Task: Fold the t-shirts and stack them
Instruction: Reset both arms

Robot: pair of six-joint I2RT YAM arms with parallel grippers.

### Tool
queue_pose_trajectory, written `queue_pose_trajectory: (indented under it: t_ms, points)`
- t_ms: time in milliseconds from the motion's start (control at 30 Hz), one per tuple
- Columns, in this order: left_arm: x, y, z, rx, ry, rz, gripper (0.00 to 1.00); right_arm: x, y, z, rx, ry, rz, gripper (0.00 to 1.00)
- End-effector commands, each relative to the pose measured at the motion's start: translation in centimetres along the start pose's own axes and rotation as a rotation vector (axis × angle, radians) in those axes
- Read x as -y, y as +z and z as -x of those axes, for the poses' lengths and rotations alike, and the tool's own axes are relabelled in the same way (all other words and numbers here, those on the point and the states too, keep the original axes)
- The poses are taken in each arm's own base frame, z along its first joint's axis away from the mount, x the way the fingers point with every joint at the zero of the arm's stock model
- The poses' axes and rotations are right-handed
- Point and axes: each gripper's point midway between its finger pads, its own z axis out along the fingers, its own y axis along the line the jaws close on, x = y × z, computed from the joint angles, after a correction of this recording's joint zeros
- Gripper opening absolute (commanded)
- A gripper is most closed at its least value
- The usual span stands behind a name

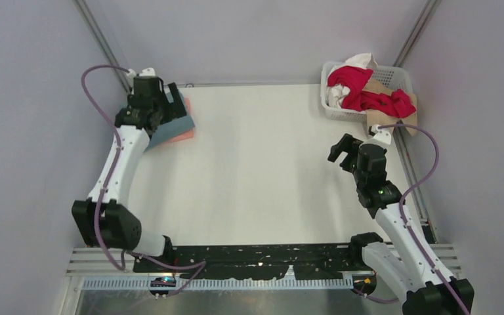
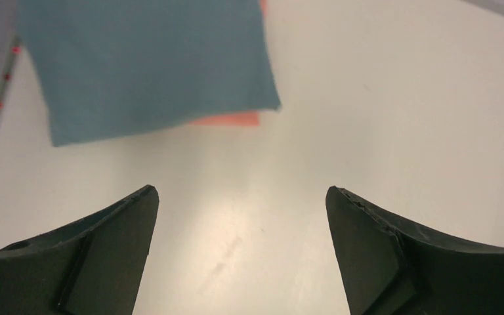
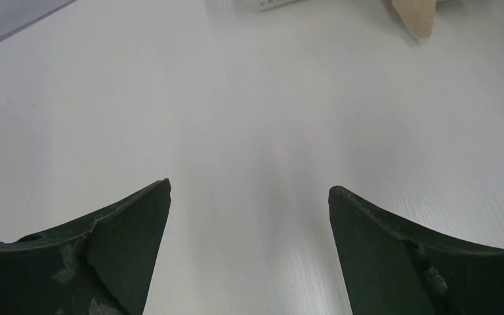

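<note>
**Left gripper (image 2: 241, 191) and right gripper (image 3: 249, 189) both empty: two folded, the rest to go**

Black fingers fill the bottom of each wrist view, spread wide apart with only bare table (image 1: 269, 164) between them, so neither arm holds anything. By the far left corner the left gripper hangs just beside a small stack: a blue-grey shirt (image 2: 144, 65) folded to a neat rectangle, lying on a pink shirt (image 2: 230, 119) of which only a strip shows along one edge. That pile looks finished and squared well enough. At the far right corner a white lattice basket (image 1: 394, 73) holds a heap of unfolded cloth: a red shirt (image 1: 361, 88) draped across the top, a white shirt (image 1: 365, 61) bunched behind it, and a tan shirt (image 1: 410, 121) spilling over the rim towards the right edge. The right gripper hovers near the right edge, short of the basket. By my reckoning the job stands under halfway: two shirts done, at least three left to pull out, spread flat in the middle, fold and carry to the stack
</note>
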Motion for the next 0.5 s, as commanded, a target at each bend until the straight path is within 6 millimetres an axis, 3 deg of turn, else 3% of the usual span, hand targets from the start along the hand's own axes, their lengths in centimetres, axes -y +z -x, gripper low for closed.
queue_pose_trajectory:
  t_ms: [0, 133, 233, 333, 467]
  points:
    - [4.6, -3.0, -7.0, 0.033, -0.061, -0.187, 0.99, 0.7, -1.2, -2.0, -0.034, 0.017, 0.016, 0.95]
    - [6.4, -4.7, -16.7, -0.005, -0.030, -0.312, 0.99, 1.9, -2.3, -3.1, -0.025, 0.006, 0.004, 0.95]
    - [6.5, -5.2, -20.9, -0.065, -0.017, -0.356, 0.99, 2.5, -2.6, -3.4, 0.018, 0.031, -0.004, 0.95]
    - [5.8, -5.8, -22.7, -0.109, 0.005, -0.349, 0.99, 3.1, -2.7, -3.6, 0.038, 0.039, -0.019, 0.95]
    - [4.9, -7.3, -21.4, -0.038, -0.004, -0.343, 0.99, 3.3, -3.3, -2.6, 0.064, 0.043, -0.035, 0.95]
